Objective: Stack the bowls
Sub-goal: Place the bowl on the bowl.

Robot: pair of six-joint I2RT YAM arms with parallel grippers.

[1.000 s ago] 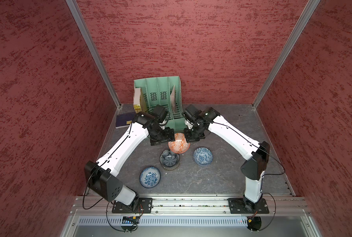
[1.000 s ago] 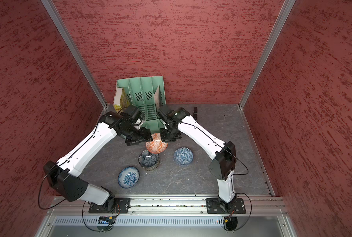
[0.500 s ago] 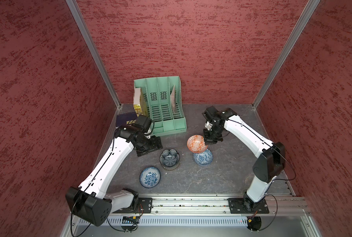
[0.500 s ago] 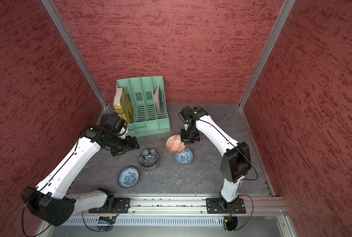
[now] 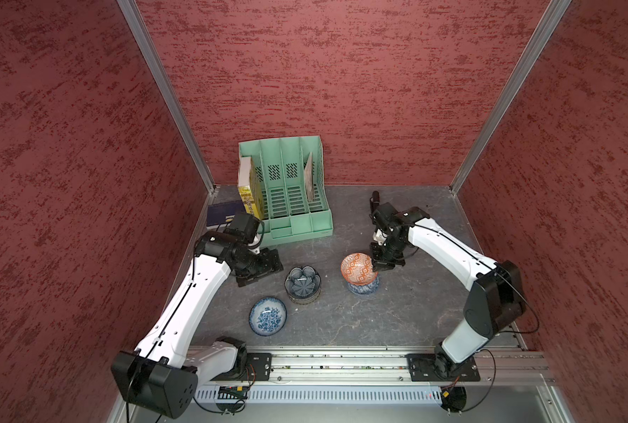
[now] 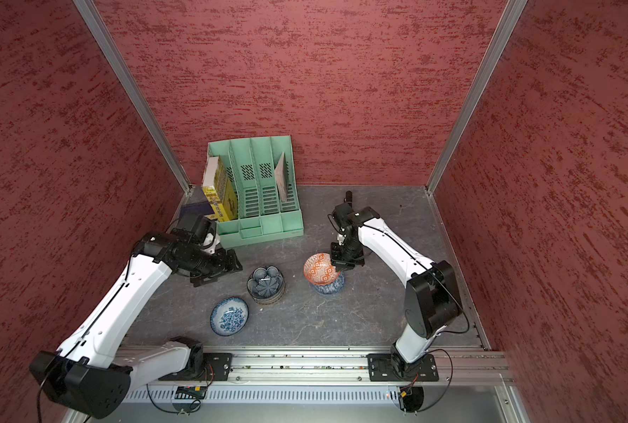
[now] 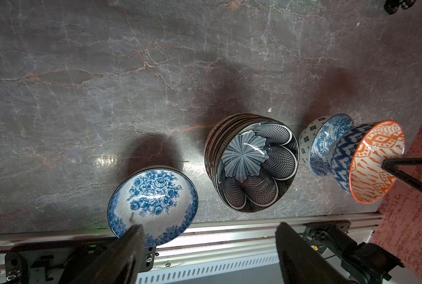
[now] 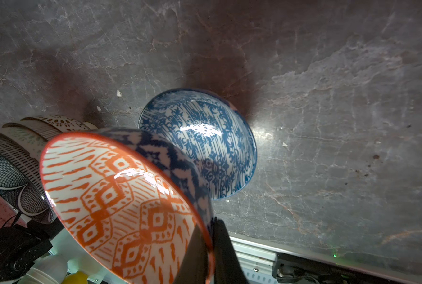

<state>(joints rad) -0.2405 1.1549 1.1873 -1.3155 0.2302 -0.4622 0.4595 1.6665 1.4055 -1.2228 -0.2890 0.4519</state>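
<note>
My right gripper (image 5: 378, 263) (image 8: 211, 228) is shut on the rim of the orange geometric bowl (image 5: 356, 269) (image 6: 319, 270) (image 8: 111, 196). It holds the bowl tilted just over a blue-white patterned bowl (image 5: 364, 288) (image 8: 205, 140); I cannot tell whether the two touch. In the middle stands a stack of several nested bowls (image 5: 302, 285) (image 7: 251, 162) with the dark petal-shaped one on top. A blue-white floral bowl (image 5: 267, 315) (image 7: 153, 204) sits alone near the front. My left gripper (image 5: 261, 273) (image 7: 210, 228) is open and empty, left of the stack.
A green file organizer (image 5: 290, 205) with a yellow box and papers stands at the back left, with a dark book beside it. Red walls enclose the grey table (image 5: 396, 318) on three sides. A metal rail (image 5: 341, 360) runs along the front edge.
The right arm carried the orange bowl from the middle back of the table to the right, over the blue-white bowl. The left arm drew back to the left.
</note>
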